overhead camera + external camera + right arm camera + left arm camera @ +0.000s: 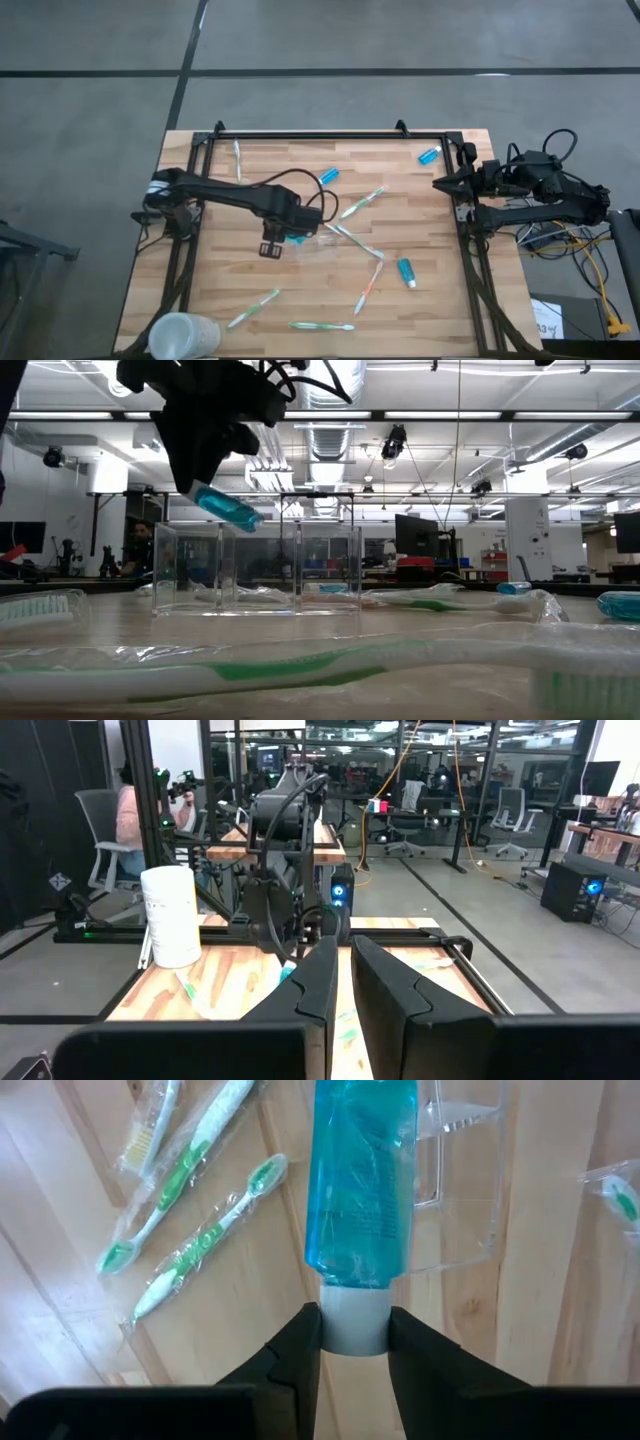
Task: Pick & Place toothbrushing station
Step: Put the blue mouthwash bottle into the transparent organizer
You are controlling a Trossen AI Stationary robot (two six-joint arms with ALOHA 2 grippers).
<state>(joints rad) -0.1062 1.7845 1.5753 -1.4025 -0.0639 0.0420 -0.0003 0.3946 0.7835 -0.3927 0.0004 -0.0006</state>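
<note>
pale wooden slat table [200, 290] fills my high view, grey floor around it. at the near left corner stands a frosted white plastic cup [183, 335] upright; this is not the target.

moving right, my left gripper [290, 236] hovers over the middle of the table. its fingers [295, 1355] are clamped on the white cap of a small translucent blue tube [360, 1175], nozzle end gripped, body pointing away. just past it stands the toothbrushing station, a nearly colourless see-through plastic holder with compartments [257, 568], upright on the wood. in the low view the tube hangs tilted above the holder's left compartment, not yet inside.

procedure, as i judge it: align the tube body over one compartment, bring it closer to vertical, lower until the tube clears the rim, then release. avoid brushing the thin walls; the holder looks light and may slide.

wrapped green-and-white toothbrushes [252, 308] and another blue tube [406, 270] lie scattered farther right.

at the far right edge, my right gripper [440, 183] waits, fingers nearly together, holding nothing.
</note>
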